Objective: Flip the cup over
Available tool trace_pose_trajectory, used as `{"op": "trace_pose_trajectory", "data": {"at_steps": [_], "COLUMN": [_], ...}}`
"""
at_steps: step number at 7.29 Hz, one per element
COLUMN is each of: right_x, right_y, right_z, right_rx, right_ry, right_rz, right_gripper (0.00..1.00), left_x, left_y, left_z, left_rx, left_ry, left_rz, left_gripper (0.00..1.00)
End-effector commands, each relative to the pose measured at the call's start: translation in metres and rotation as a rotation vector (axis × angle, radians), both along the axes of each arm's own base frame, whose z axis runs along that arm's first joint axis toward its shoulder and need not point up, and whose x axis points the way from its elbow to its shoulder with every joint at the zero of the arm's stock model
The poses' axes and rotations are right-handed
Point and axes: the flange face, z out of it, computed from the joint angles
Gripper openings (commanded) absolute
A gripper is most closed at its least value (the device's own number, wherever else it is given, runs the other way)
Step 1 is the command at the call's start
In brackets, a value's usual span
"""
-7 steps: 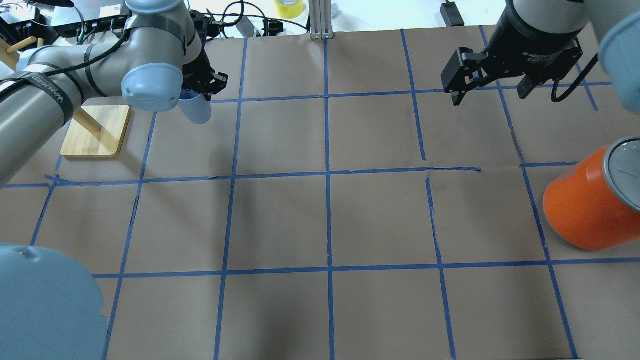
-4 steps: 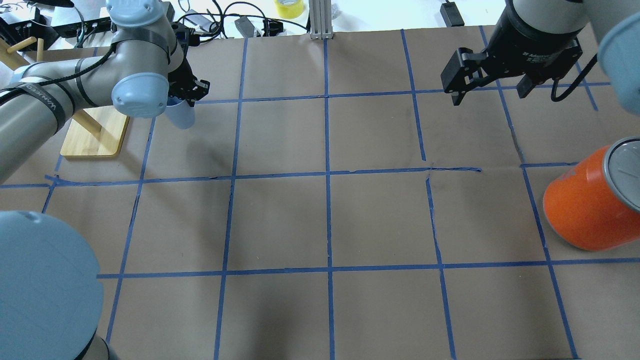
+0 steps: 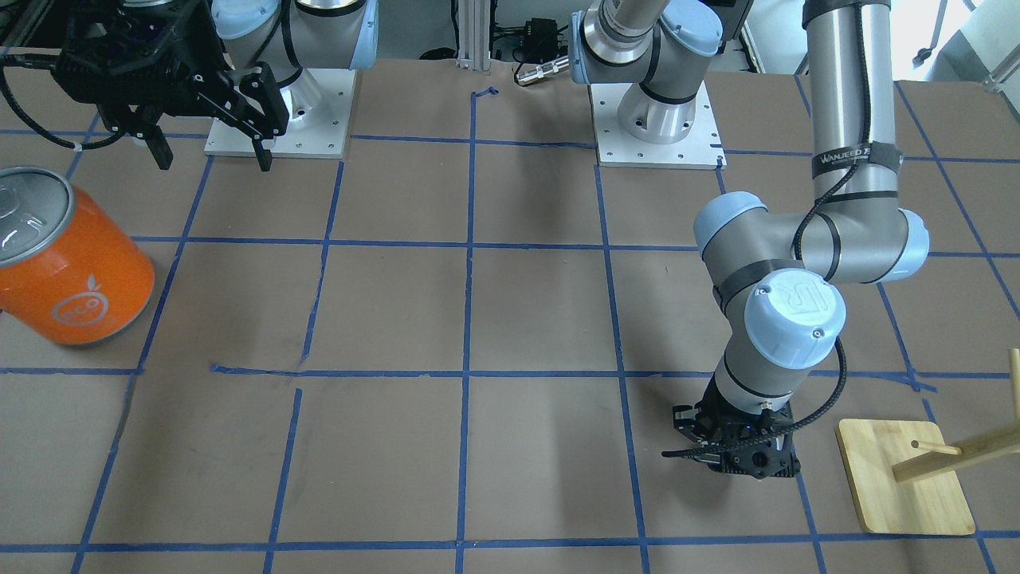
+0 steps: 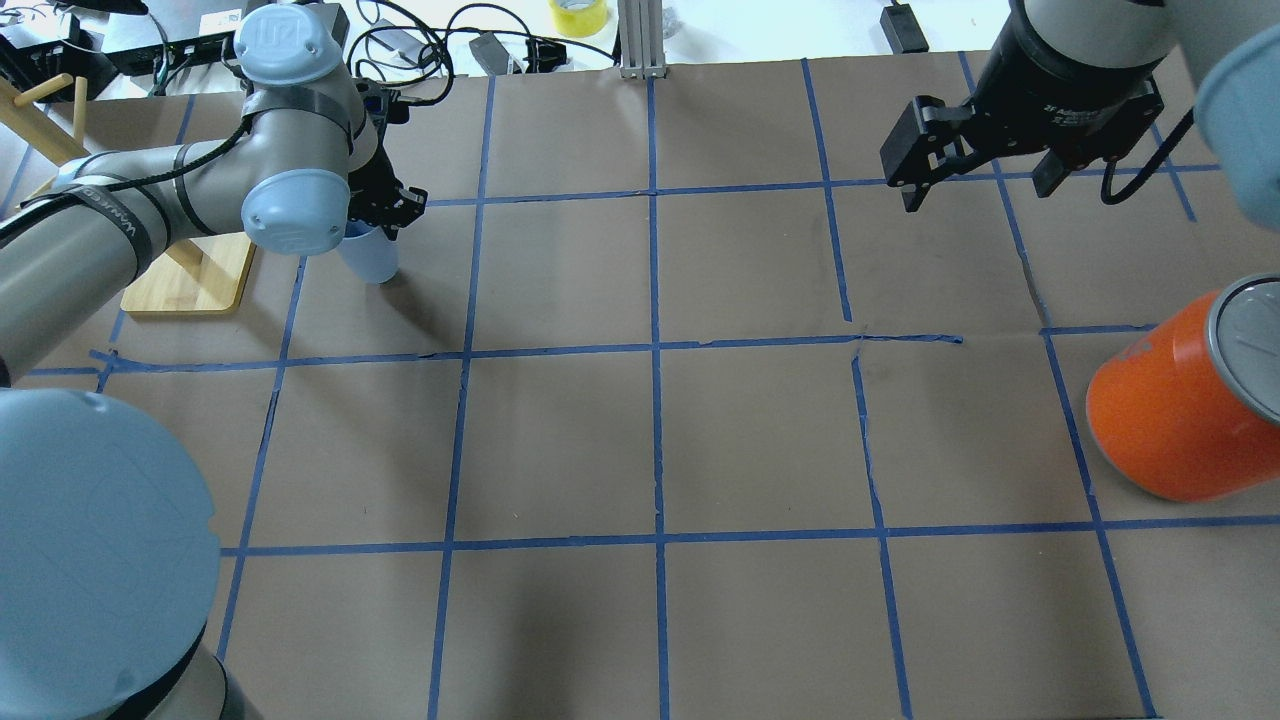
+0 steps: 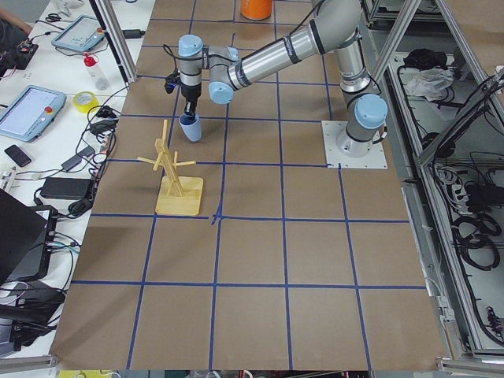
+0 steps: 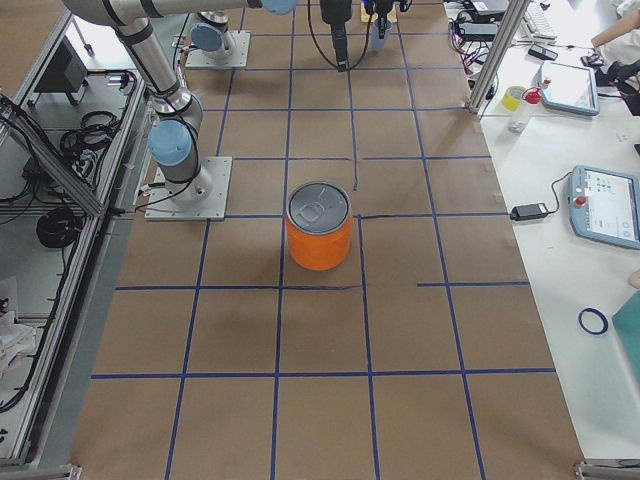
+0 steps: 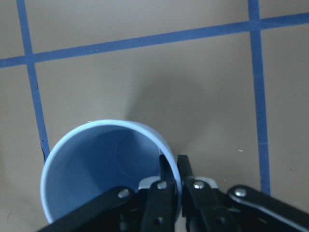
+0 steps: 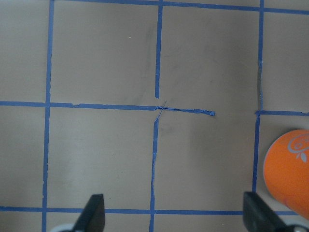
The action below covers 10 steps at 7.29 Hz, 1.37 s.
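Observation:
The cup (image 4: pixel 368 256) is a small pale bluish-white tumbler, held mouth up at the far left of the table. My left gripper (image 4: pixel 385 208) is shut on its rim, one finger inside and one outside. The left wrist view looks down into the cup (image 7: pixel 96 164), with the fingertips (image 7: pixel 164 170) pinching its wall. In the exterior left view the cup (image 5: pixel 190 128) hangs under the gripper, at or just above the paper. In the front view the left gripper (image 3: pixel 737 456) hides the cup. My right gripper (image 4: pixel 978 193) is open and empty, high over the far right.
A large orange can (image 4: pixel 1180 410) with a silver top stands at the right edge, at the left edge in the front view (image 3: pixel 72 271). A wooden peg stand (image 4: pixel 190 275) sits just left of the cup. Brown paper with blue tape lines covers the table.
My left arm has swung left and then come down and back a little with the cup, which now hangs more upright and lower. The right arm has not moved.

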Motion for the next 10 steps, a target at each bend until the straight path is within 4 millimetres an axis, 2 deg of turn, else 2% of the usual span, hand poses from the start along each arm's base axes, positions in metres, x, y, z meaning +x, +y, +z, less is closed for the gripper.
{"op": "trace_pose_trajectory", "data": {"at_steps": [1, 3, 4, 6, 7, 8, 9, 10], "right_x": [0.000, 0.000, 0.000, 0.000, 0.000, 0.000, 0.000, 0.000], "right_y": [0.000, 0.000, 0.000, 0.000, 0.000, 0.001, 0.000, 0.001], "right_z": [0.000, 0.000, 0.000, 0.000, 0.000, 0.001, 0.001, 0.001], "right_rx": [0.000, 0.000, 0.000, 0.000, 0.000, -0.001, -0.001, -0.001], "right_ry": [0.000, 0.000, 0.000, 0.000, 0.000, 0.000, 0.000, 0.000], "right_rz": [-0.002, 0.001, -0.001, -0.001, 0.001, 0.001, -0.002, 0.001], "right_gripper": [1.00, 1.00, 1.00, 1.00, 1.00, 1.00, 1.00, 1.00], "left_x": [0.000, -0.004, -0.010, -0.011, -0.015, -0.012, -0.018, -0.028], "left_y": [0.001, 0.003, 0.009, 0.032, 0.053, 0.079, 0.112, 0.137], "left_z": [0.009, 0.021, 0.048, 0.131, 0.177, 0.211, 0.238, 0.258], "left_rx": [-0.011, -0.012, 0.004, 0.055, 0.063, 0.091, 0.110, 0.080], "left_ry": [0.001, 0.013, 0.037, 0.045, 0.052, 0.048, 0.048, 0.086], "left_rz": [-0.004, -0.009, -0.014, 0.010, 0.029, 0.040, 0.147, 0.181], "left_gripper": [1.00, 1.00, 1.00, 1.00, 1.00, 1.00, 1.00, 1.00]}}
